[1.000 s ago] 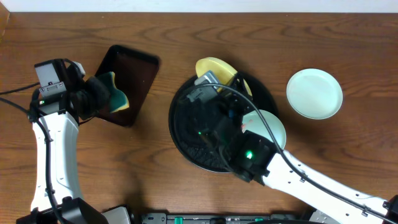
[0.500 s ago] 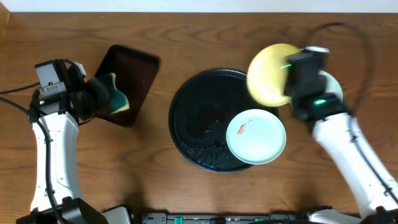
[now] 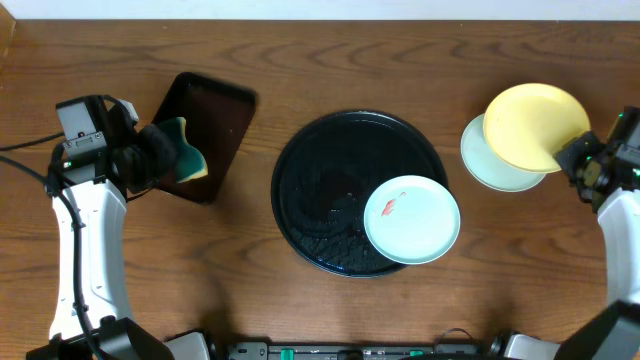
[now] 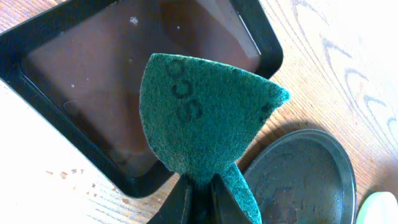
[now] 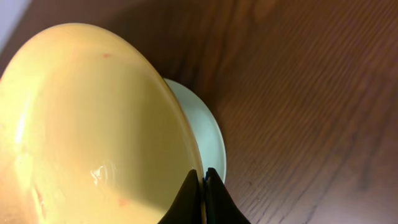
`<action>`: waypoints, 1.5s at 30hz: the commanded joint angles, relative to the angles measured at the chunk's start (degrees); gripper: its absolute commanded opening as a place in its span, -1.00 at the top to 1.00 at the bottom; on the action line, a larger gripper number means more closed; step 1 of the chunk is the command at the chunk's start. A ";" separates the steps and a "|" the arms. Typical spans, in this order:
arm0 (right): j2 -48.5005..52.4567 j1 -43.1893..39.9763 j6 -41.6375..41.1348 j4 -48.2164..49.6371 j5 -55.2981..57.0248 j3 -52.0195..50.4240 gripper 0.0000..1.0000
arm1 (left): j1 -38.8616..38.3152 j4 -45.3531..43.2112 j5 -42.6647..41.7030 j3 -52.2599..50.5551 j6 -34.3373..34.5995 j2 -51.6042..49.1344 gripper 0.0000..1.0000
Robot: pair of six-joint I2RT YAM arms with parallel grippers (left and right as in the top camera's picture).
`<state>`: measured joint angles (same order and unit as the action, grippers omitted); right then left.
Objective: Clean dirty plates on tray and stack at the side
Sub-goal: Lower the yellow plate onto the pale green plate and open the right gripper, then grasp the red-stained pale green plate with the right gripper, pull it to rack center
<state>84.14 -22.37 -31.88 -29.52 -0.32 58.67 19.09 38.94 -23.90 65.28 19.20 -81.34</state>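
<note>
Right fingers pinch the yellow plate by its rim, plain only from the wrist; overhead it tilts over a mint plate, 3 o'clock of the round black tray. A smeared mint plate sits at its 4 o'clock. Left fingers clamp a sponge over the rectangular tray.
</note>
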 commanded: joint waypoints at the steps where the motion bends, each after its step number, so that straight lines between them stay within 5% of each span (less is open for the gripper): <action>1: 4.07 -0.04 -1.31 1.62 -0.04 -1.36 0.92 | 0.22 -0.11 -0.72 -0.35 -1.20 -0.22 0.85; 4: 7.54 -0.04 -1.25 3.02 -1.49 -1.36 0.67 | 0.22 -0.15 -0.74 -0.35 -1.20 -0.22 0.85; 13: 7.15 0.09 3.87 1.88 -14.10 -1.31 0.43 | 0.22 -0.17 -0.74 -0.35 -1.20 -0.22 0.85; 16: 1.84 0.22 3.85 -1.36 -16.68 -1.31 -0.10 | 0.22 -0.15 -0.72 -0.35 -1.20 -0.22 0.85; 20: -7.45 1.57 3.87 -10.43 -16.41 -1.31 -0.19 | 0.22 -0.20 -0.72 -0.55 -1.20 -0.22 0.85; 21: -10.19 2.38 3.87 -13.94 -15.82 -1.31 -0.34 | 0.22 -0.20 -0.72 -0.63 -1.20 -0.22 0.85; 23: -13.79 4.26 3.85 -19.28 -14.05 -1.36 -0.99 | 0.22 -0.33 -0.74 -0.85 -1.20 -0.24 0.85; 33: -18.25 19.80 -3.93 -33.33 -6.36 -3.69 -0.99 | 0.22 -0.37 -0.74 -1.01 -1.18 -0.26 0.85; 38: -18.23 27.26 -10.84 -29.79 -3.39 -10.05 -0.58 | 0.22 -0.15 -0.74 -1.01 -1.18 -0.26 0.85; 42: -18.14 31.32 -15.80 -25.18 -3.32 -14.53 0.02 | 0.22 -0.13 -0.76 -1.01 -1.18 -0.26 0.85; 45: -18.12 32.98 -17.42 -23.50 -2.91 -17.16 -0.03 | 0.22 -0.13 -0.74 -0.98 -1.18 -0.26 0.85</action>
<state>66.04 8.60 -44.29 -54.13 -4.99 44.07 19.09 38.81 -23.90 65.06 19.20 -81.34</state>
